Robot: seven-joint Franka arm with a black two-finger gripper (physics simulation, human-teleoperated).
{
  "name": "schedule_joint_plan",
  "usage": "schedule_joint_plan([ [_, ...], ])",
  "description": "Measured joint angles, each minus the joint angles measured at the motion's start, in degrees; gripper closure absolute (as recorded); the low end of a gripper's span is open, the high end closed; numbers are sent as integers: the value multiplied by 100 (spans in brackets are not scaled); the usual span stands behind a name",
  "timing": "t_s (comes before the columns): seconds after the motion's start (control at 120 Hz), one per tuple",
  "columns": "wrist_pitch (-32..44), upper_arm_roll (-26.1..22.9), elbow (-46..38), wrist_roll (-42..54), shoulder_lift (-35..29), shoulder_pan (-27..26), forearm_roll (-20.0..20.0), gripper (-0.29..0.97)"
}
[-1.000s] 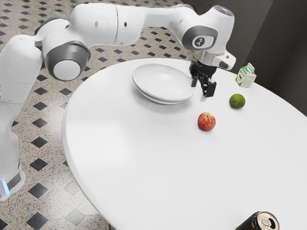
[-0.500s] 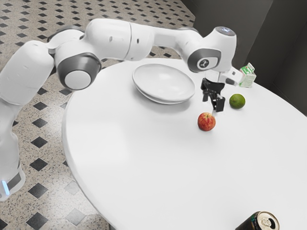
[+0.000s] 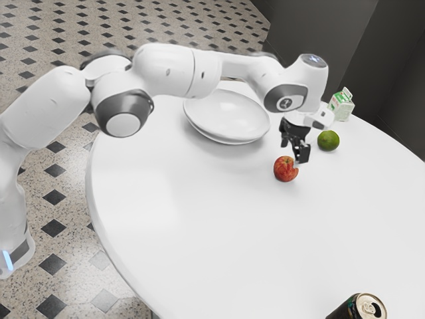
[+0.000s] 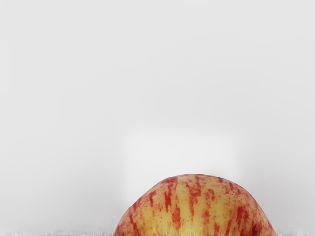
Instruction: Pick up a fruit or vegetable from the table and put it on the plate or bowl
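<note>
We are hanging our black two-finger tool (image 3: 297, 152), jaws apart and gripping nothing, just above the red-and-yellow streaked apple (image 3: 284, 171), seemingly ready to descend around it. The apple is lying on the round white counter (image 3: 199, 219), nearer than the shallow white bowl (image 3: 226, 116), its likely destination, and toward the exterior view's right. A round green lime (image 3: 328, 140) is lying just beyond the tool. Beige floor tiles with black diamonds (image 3: 53, 40) and dark walls (image 3: 345, 40) are surrounding the counter.

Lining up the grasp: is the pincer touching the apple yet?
Cannot tell. In the exterior view the pincer overlaps the apple at its upper edge; neither contact nor gap is plain.
</note>
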Motion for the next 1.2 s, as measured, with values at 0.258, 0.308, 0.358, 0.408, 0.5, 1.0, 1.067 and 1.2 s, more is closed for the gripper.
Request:
schedule_joint_plan([
  [0.258,-355,-278,522,21,465,280,19,0],
  [0.308,-394,-285,529,24,495,290,19,0],
  [0.358,-423,-287,531,27,524,293,18,0],
  [0.408,-445,-287,532,29,548,295,17,0],
  [0.5,-469,-285,532,31,583,288,16,8],
  [1.0,-599,-257,-30,-143,-404,256,537,71],
  [1.067,-622,-252,-467,-182,-848,255,608,69],
  [1.2,-710,30,-693,-220,-1377,265,757,49],
])
